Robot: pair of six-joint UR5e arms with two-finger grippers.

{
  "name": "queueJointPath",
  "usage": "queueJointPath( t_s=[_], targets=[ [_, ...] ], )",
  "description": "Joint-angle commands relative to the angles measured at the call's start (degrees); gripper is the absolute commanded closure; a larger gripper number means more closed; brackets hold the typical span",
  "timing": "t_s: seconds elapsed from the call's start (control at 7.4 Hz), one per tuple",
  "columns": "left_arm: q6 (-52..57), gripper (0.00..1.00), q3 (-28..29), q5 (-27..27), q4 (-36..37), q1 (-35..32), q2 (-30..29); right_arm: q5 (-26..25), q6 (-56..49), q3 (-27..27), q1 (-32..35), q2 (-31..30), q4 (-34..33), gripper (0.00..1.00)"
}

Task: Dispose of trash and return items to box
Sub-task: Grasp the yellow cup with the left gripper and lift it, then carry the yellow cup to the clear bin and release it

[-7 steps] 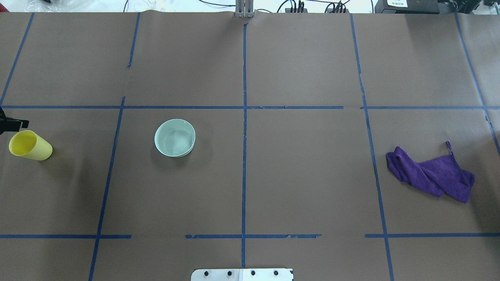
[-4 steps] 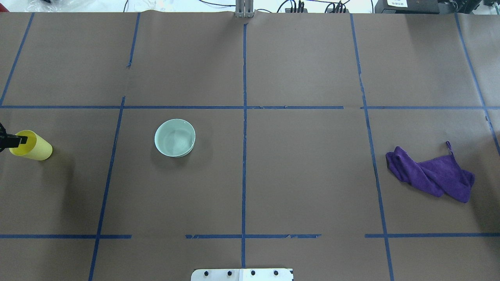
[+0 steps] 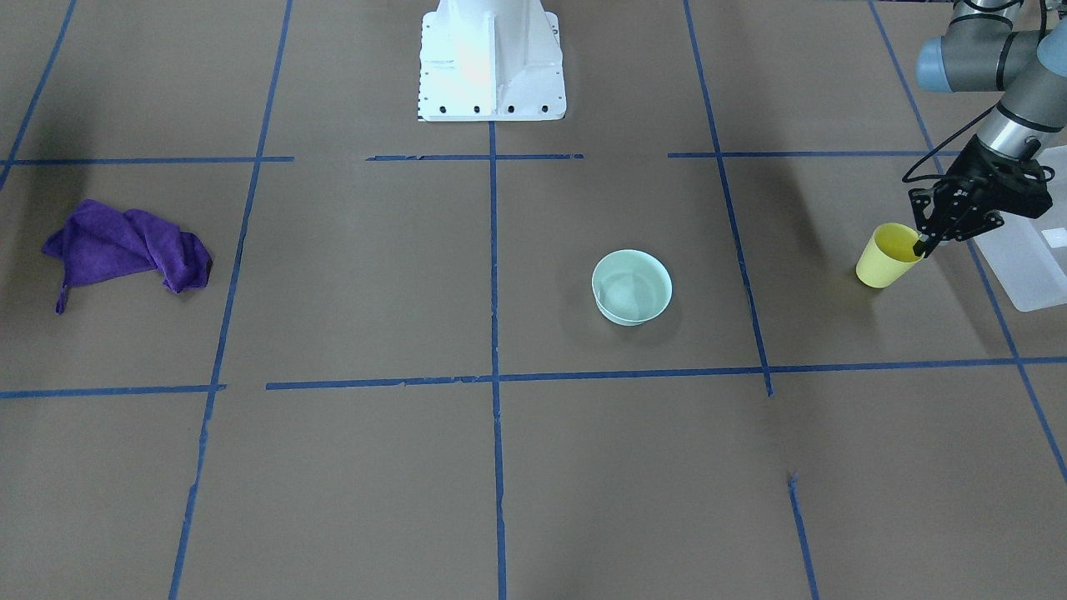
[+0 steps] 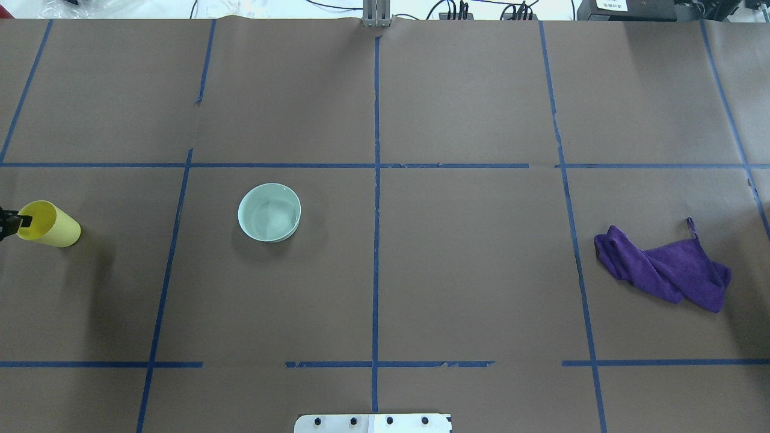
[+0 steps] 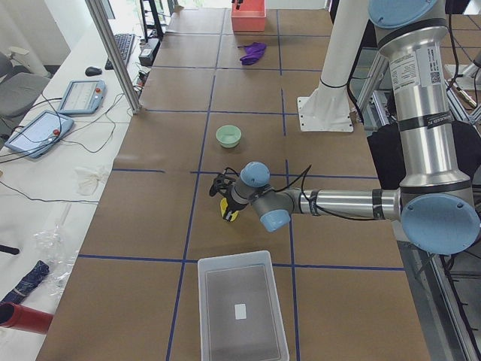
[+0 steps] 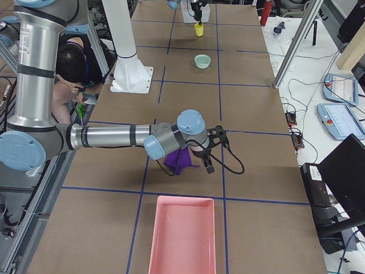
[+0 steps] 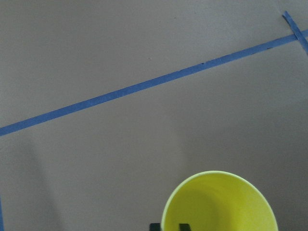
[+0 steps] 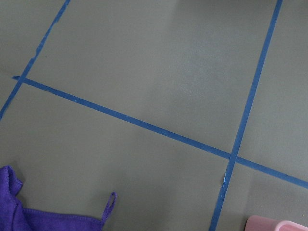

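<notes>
The yellow cup (image 4: 51, 225) stands upright at the table's far left, but on the right in the front view (image 3: 885, 258). My left gripper (image 3: 921, 246) is shut on its rim, one finger inside and one outside, as the left wrist view (image 7: 168, 226) shows. The mint-green bowl (image 4: 269, 212) sits upright and untouched, left of centre. The translucent box (image 3: 1025, 258) lies just beyond the cup, at the table's left end (image 5: 240, 316). My right gripper (image 6: 206, 162) hovers over the purple cloth (image 6: 177, 161); it is open.
The purple cloth (image 4: 662, 270) lies crumpled on the table's right side. A pink tray (image 6: 182, 234) stands at the right end. The white robot base (image 3: 492, 62) is at the near middle edge. Blue tape lines grid the brown table cover.
My left gripper has come down from beside the cup's mouth onto its rim and closed there. The cup's rim shifted slightly. The bowl and cloth have not moved.
</notes>
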Motion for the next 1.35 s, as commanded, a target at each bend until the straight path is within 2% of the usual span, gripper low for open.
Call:
queueJointPath(
  t_s=[0.0,0.14,0.41,0.68,0.81,0.95,1.22],
  targets=[
    [3.90,1.00,-0.71,-2.52,0.38,-0.32,-0.39,-0.08,0.00,-0.09,0.00,0.00,0.09,0.00],
    [8.80,1.00,-0.46,-7.94,0.47,-1.28,-0.30,-0.08,0.00,-0.17,0.00,-0.17,0.09,0.00],
    [22.73,1.00,-1.50,-15.87,8.85,-10.99,-0.30,-0.08,0.00,-0.17,0.00,-0.18,0.09,0.00],
    [44.25,1.00,-7.54,-17.31,31.45,-22.42,-3.88,-0.08,-0.09,-0.17,0.00,-0.18,0.09,0.00],
    [56.71,1.00,-7.92,-17.14,42.28,-29.09,-7.12,-0.17,-0.09,-0.17,0.00,-0.18,0.09,0.00],
    [67.28,1.00,-6.44,-16.61,47.96,-33.94,-9.68,-0.17,-0.09,-0.17,0.00,-0.18,0.09,0.00],
    [78.58,1.00,-0.40,-16.87,44.70,-35.66,-7.69,-0.70,0.00,-0.17,0.00,-0.26,0.09,0.00]
  ],
)
